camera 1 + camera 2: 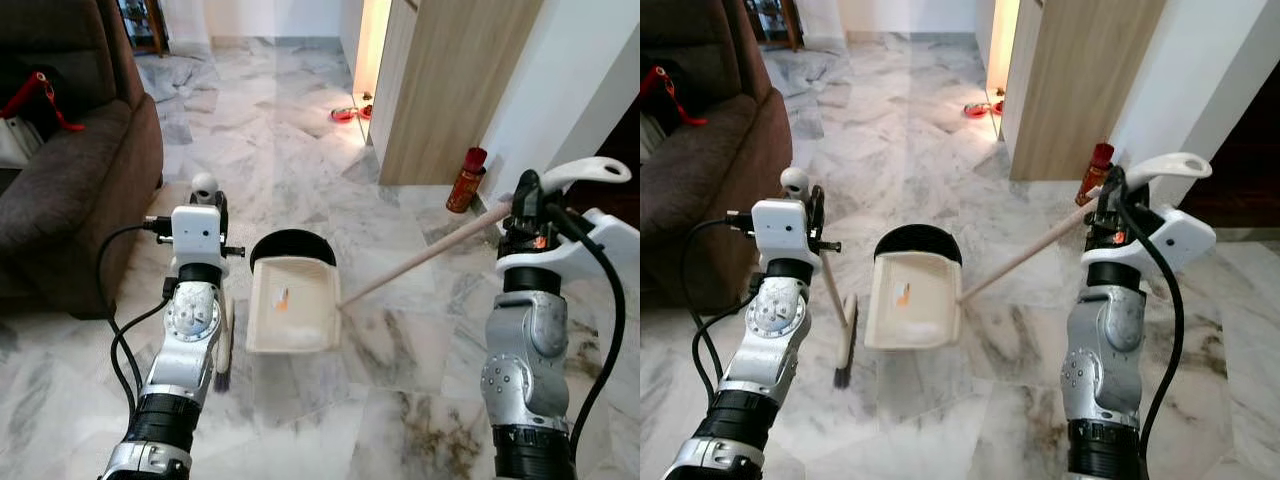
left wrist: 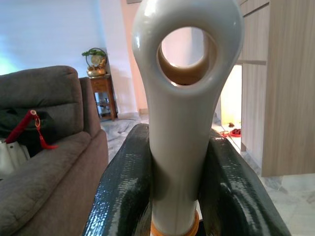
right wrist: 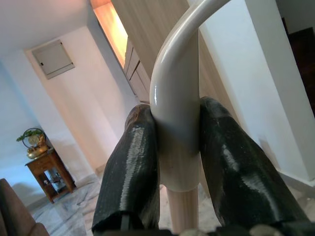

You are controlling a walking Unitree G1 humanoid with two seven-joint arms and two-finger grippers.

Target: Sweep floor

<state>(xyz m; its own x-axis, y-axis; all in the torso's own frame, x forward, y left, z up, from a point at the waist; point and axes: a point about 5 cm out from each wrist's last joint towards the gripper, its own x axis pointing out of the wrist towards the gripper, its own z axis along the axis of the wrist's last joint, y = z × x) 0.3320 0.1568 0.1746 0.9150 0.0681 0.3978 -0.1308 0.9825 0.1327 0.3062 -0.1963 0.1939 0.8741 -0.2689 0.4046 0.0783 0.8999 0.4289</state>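
Broom [image 1: 843,340] in left end effector [image 2: 177,191], dustpan [image 1: 291,305] handle in right [image 3: 179,162], possibly unlabelled.

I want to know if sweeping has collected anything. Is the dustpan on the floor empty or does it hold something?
Not empty. The dustpan lies flat on the marble floor, and a small orange scrap and some pale dust rest inside its tray.

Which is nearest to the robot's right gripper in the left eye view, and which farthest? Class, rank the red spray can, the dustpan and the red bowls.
From the right gripper:
1. Red spray can, just beside it to its left, against the wooden cabinet.
2. Dustpan, on the floor between the arms.
3. Red bowls, far ahead by the lit doorway.
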